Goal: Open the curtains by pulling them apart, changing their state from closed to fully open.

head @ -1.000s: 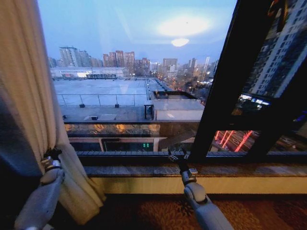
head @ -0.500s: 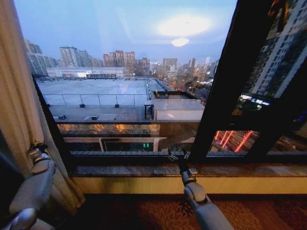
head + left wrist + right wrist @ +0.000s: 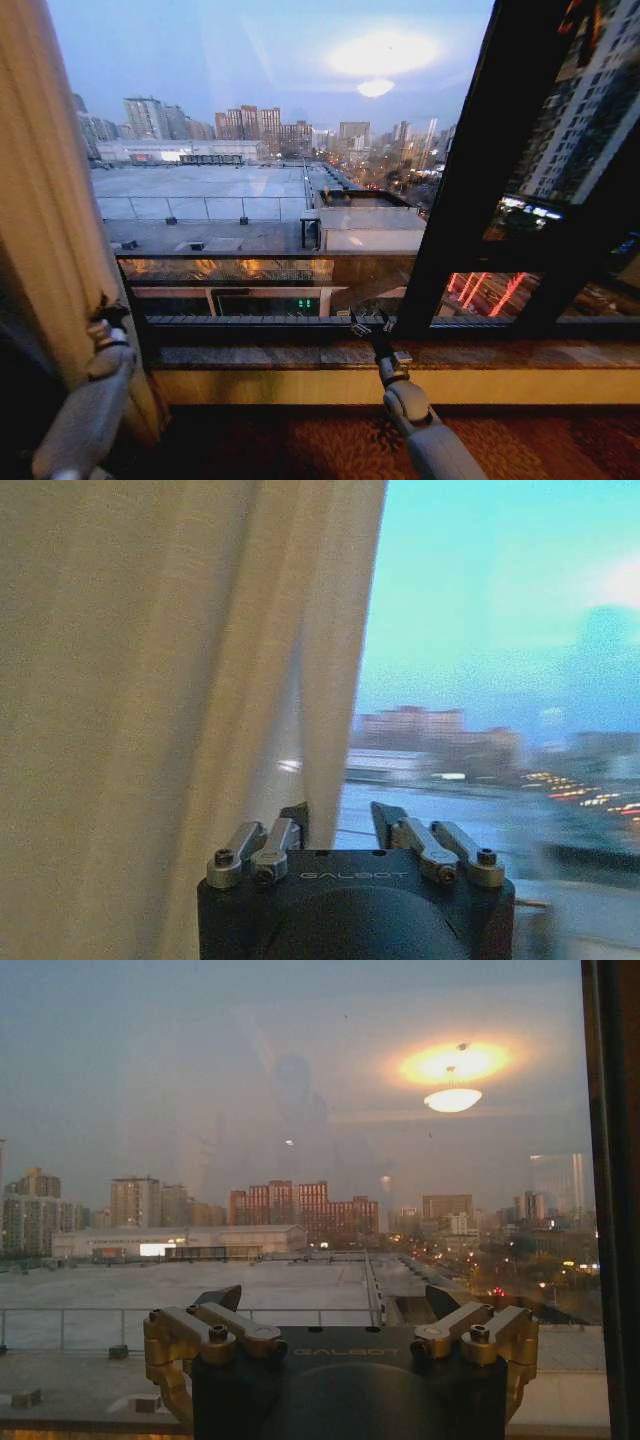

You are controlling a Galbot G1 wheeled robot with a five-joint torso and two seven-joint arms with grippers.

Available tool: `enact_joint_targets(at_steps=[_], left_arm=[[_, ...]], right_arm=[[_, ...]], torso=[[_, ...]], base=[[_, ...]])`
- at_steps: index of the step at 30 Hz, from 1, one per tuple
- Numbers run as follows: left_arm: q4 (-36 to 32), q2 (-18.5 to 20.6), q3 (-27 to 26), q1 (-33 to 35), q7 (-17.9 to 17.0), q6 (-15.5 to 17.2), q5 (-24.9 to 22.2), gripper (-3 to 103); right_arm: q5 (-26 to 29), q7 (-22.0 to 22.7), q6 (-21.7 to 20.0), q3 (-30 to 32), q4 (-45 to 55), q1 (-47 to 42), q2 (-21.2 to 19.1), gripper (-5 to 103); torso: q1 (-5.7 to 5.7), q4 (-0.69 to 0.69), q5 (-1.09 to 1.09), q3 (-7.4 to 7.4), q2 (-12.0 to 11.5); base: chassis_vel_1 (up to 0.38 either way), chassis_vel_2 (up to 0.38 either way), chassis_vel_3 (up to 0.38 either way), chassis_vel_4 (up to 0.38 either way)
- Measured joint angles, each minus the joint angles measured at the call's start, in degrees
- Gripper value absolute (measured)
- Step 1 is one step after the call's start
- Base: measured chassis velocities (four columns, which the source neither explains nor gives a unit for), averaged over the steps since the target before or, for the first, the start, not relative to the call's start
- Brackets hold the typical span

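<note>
The pleated, cream-white fabric curtain (image 3: 45, 230) is seen gathered at the far left edge of the head view, hanging from top to floor beside the dark window frame (image 3: 470, 190). Most of the large glass window (image 3: 270, 180) is uncovered, and a dusk cityscape with rooftops and distant towers is seen through it.

The left end effector (image 3: 108, 318) is held low at the left, against the bunched curtain's inner edge. In the left wrist view the left end effector's (image 3: 338, 825) fingers are parted, with the curtain's (image 3: 170, 700) edge fold hanging down between them; whether the fabric is pinched cannot be told.

The right end effector (image 3: 370, 324) is raised near the middle of the window, just above the stone windowsill (image 3: 480, 355), with its fingers spread apart and nothing held. In the right wrist view the right end effector (image 3: 340, 1305) is pointed at the glass, in which a round ceiling lamp's reflection (image 3: 452, 1098) is seen.

A patterned dark carpet (image 3: 300, 440) is seen below the sill.
</note>
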Motion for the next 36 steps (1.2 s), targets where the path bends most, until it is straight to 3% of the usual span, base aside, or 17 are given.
enact_joint_targets(at_steps=[3, 4, 8, 13, 15, 17, 22, 28, 30, 33, 36], left_arm=[[-6.84, -3.93, 0.30, 4.92, 4.51, 0.13, -2.57, 52], [-6.84, -3.93, 0.30, 4.92, 4.51, 0.13, -2.57, 52], [-13.29, -7.95, -2.06, 12.44, 7.44, -1.25, -3.76, 68], [-19.54, -12.12, -3.65, 20.12, 7.94, -4.25, -0.55, 89], [-20.78, -12.93, -3.68, 21.40, 7.66, -4.66, -0.05, 89], [-22.84, -14.39, -3.60, 23.63, 7.32, -5.30, 1.42, 98], [-23.89, -15.84, -3.53, 24.70, 6.55, -6.18, 3.07, 100], [-22.82, -14.68, -3.97, 24.02, 7.31, -7.00, 3.08, 100], [-22.43, -14.22, -4.11, 23.82, 8.50, -7.08, 3.00, 100], [-20.93, -13.06, -4.82, 23.28, 13.97, -7.83, 2.09, 100], [-20.11, -12.51, -5.10, 22.97, 16.77, -7.96, 1.33, 100]], right_arm=[[0.00, 0.00, 0.00, 0.00, 0.00, 0.00, 0.00, 100], [0.00, 0.00, 0.00, 0.00, 0.00, 0.00, 0.00, 100], [0.00, 0.00, 0.00, 0.01, 0.00, 0.00, 0.00, 100], [0.00, 0.00, 0.00, 0.00, 0.00, 0.00, 0.00, 100], [0.00, 0.00, 0.00, 0.00, 0.00, 0.00, 0.00, 100], [0.00, 0.00, 0.00, 0.00, 0.00, 0.00, 0.00, 100], [0.00, 0.00, 0.00, 0.01, 0.00, 0.00, 0.00, 100], [0.00, 0.00, 0.00, 0.00, 0.00, 0.00, 0.00, 100], [0.00, 0.00, 0.00, 0.00, 0.00, 0.00, 0.00, 100], [0.00, 0.00, 0.00, 0.00, 0.00, 0.00, 0.00, 100], [0.00, 0.00, 0.00, 0.00, 0.00, 0.00, 0.00, 100]], torso=[[0.00, -0.04, -0.01, 0.00, 0.01], [0.00, -0.04, -0.01, 0.00, 0.01], [0.00, -0.02, -0.01, 0.00, 0.00], [-0.01, -0.01, -0.01, -0.01, 0.01], [-0.01, -0.01, -0.01, -0.01, 0.01], [0.00, -0.01, -0.01, 0.00, 0.01], [-0.01, -0.02, -0.02, 0.00, 0.01], [0.00, -0.02, -0.02, 0.01, 0.01], [0.00, -0.02, -0.02, 0.01, 0.00], [-0.01, -0.02, -0.03, 0.01, 0.00], [0.00, -0.01, -0.03, 0.01, 0.00]], base=[[0.000, 0.000, 0.000, 0.000], [0.000, 0.000, 0.000, 0.000], [0.000, 0.000, 0.000, 0.000], [0.000, 0.000, 0.000, 0.000], [0.000, 0.000, 0.000, 0.000], [0.000, 0.000, 0.000, 0.000], [0.000, 0.000, 0.000, 0.000], [0.000, 0.000, 0.000, 0.000], [0.000, 0.000, 0.000, 0.000], [0.000, 0.000, 0.000, 0.000], [0.000, 0.000, 0.000, 0.000]])
